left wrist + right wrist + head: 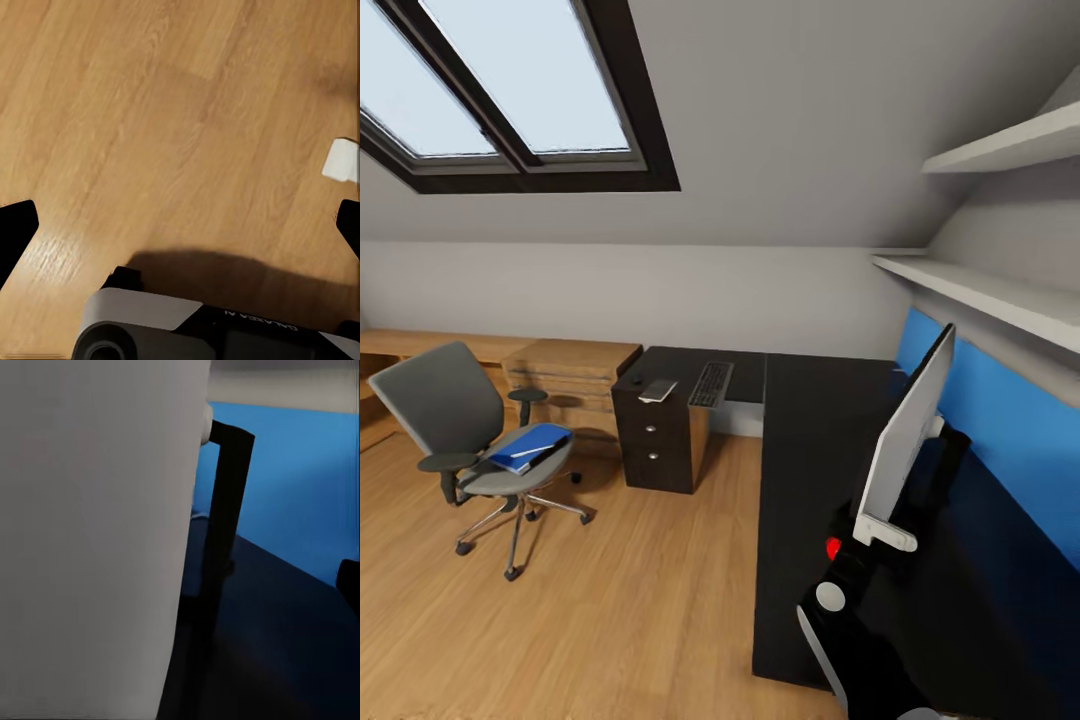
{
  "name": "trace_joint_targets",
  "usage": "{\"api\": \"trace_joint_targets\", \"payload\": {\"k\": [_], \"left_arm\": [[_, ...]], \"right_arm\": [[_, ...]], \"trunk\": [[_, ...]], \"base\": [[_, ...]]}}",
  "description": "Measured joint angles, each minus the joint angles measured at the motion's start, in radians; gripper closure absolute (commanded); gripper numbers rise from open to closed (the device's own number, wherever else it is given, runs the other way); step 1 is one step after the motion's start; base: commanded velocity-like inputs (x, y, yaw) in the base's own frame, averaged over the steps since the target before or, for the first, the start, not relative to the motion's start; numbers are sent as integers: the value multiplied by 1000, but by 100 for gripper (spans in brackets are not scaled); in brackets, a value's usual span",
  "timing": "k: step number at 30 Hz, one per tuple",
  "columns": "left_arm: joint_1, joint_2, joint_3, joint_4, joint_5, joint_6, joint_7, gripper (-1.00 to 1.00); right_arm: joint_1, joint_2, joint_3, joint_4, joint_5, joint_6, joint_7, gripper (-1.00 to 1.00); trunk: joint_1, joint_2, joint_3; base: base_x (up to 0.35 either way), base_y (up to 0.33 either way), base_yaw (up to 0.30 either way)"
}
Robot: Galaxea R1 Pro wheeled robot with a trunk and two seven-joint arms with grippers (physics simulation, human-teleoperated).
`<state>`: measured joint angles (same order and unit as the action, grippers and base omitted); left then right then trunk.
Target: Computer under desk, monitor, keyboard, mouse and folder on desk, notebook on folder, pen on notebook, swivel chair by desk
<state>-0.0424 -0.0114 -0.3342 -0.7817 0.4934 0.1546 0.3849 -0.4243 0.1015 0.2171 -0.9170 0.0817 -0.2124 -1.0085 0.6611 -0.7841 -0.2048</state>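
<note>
We see the monitor point(908, 437) upright on the black desk point(810, 470) by the blue wall panel point(1000, 420); keyboard point(711, 384) on the far wing. Folder point(530, 447) on swivel chair point(465, 440), wood floor point(610, 600). Left gripper point(180, 225) spread, empty; right's state unclear to us.

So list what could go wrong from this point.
The large white-backed monitor stands tilted near the edge of the black L-shaped desk, with the robot's arm close below; a nudge might tip it off. The thick blue folder lies on the grey swivel chair with a thin white pen across it; lifting the folder carelessly could roll the pen off.
</note>
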Motion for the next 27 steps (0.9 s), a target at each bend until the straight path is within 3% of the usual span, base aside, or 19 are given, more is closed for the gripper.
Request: {"api": "trace_joint_targets", "payload": {"k": [11,27], "left_arm": [[0,0,0,0,0,0,1,-100],[0,0,0,0,0,0,0,-100]], "right_arm": [[0,0,0,14,-2,-1,3,-100],[0,0,3,15,-2,-2,5,-100]], "trunk": [[0,0,0],[0,0,0]], "base": [[-152,-98,0],[-9,-45,0]]}}
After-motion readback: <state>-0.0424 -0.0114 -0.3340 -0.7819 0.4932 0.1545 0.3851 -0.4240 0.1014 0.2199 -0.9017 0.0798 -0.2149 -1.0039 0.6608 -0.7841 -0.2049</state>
